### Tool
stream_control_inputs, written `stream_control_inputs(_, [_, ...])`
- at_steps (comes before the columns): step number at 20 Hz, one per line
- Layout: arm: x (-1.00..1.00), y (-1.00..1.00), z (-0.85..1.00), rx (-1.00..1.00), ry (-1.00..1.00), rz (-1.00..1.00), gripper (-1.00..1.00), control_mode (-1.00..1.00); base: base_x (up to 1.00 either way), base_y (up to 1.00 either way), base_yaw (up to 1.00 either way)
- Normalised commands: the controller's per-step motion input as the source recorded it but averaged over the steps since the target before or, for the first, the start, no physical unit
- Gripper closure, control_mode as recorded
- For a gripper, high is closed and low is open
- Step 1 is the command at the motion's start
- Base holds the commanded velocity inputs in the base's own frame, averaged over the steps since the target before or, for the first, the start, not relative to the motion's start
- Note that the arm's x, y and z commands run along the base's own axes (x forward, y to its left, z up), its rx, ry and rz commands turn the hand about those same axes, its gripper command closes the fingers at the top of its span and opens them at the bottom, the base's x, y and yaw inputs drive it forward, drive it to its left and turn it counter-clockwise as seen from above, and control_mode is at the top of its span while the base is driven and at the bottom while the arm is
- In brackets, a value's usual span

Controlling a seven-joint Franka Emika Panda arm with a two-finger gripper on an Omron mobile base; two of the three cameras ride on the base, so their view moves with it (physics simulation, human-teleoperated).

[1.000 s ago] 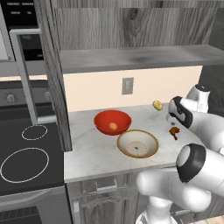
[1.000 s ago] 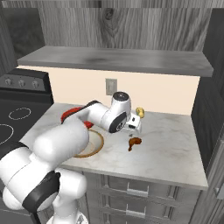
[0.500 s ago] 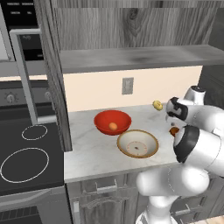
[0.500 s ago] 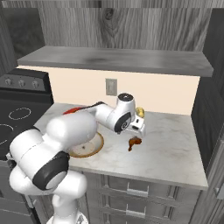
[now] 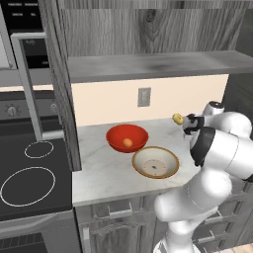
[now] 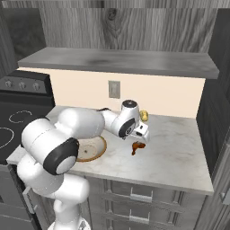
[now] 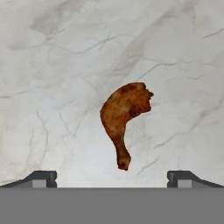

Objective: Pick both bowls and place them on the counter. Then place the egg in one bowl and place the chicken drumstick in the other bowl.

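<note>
Arm swung further across the front of the counter [image 6: 179, 152] since a second ago: in the left base view, bulky white elbow risen from the lower right corner to mid-right, now masking the counter's right end and the chicken drumstick [image 6: 137, 147] seen there before. Gripper [image 6: 142, 134] shifted right along the counter in the right base view, still over the drumstick, jaws wide apart; drumstick lying on bare marble between the fingertips [image 7: 43, 178] in the hand view. Beige bowl [image 6: 90, 149] less hidden behind the forearm in the right base view than earlier; red bowl [image 5: 127, 138] there now wholly behind the arm.
</note>
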Motion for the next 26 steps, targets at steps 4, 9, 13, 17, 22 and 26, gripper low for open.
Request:
stream_control_inputs(4, [0.24, -0.16, -0.32, 0.0, 0.09, -0.02, -1.0, -1.0, 0.0, 0.0, 0.0])
stream_control_inputs(9, [0.19, -0.09, -0.27, 0.01, 0.02, 0.0, -1.0, -1.0, 0.0, 0.0, 0.0])
stream_control_inputs(13, [0.2, -0.09, -0.22, 0.04, 0.01, 0.0, -1.0, -1.0, 0.0, 0.0, 0.0])
stream_control_inputs(17, [0.18, -0.08, -0.22, 0.04, 0.0, 0.0, -1.0, -1.0, 0.0, 0.0, 0.0])
stream_control_inputs(22, [0.12, -0.01, -0.19, 0.01, 0.0, 0.0, -1.0, -1.0, 0.0, 0.0, 0.0])
stream_control_inputs(26, [0.16, -0.05, -0.17, 0.0, 0.03, 0.0, -1.0, -1.0, 0.0, 0.0, 0.0])
